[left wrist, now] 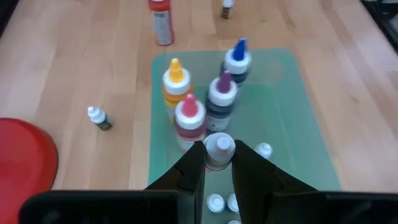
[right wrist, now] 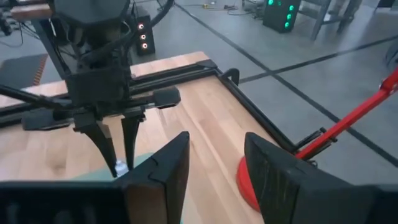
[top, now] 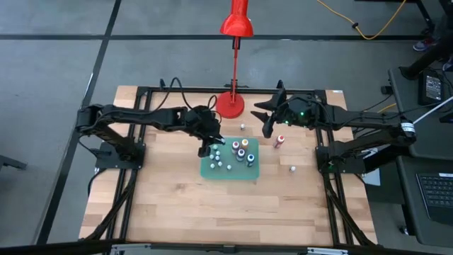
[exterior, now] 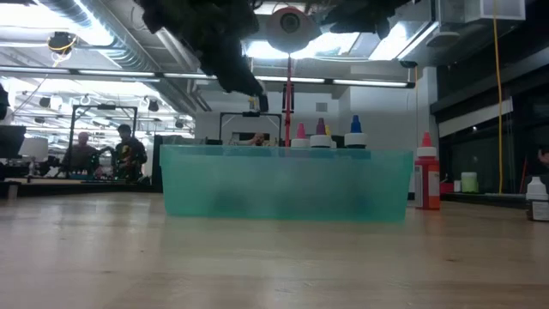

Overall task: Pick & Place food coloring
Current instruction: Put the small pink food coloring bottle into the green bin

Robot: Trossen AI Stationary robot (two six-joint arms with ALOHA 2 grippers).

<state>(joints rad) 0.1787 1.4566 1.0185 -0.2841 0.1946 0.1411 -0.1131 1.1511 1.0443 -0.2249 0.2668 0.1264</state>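
Left gripper [left wrist: 218,163] clamped on white-capped bottle [left wrist: 218,149] above green tray [left wrist: 298,112] (bottles inside); right gripper [right wrist: 214,163] hovers, jaws apart.

Left gripper [left wrist: 219,167] jaws clamped; right gripper [right wrist: 214,165] jaws parted.

Even overhead light is falling on the bench [top: 170,205], leaving only faint shadows under the arms. In the low view, ceiling strip lights [exterior: 377,82] are glaring and the arms are showing as dark silhouettes; the near wood is blurring. In the left wrist view, the tool [left wrist: 219,167] is sitting out of focus.
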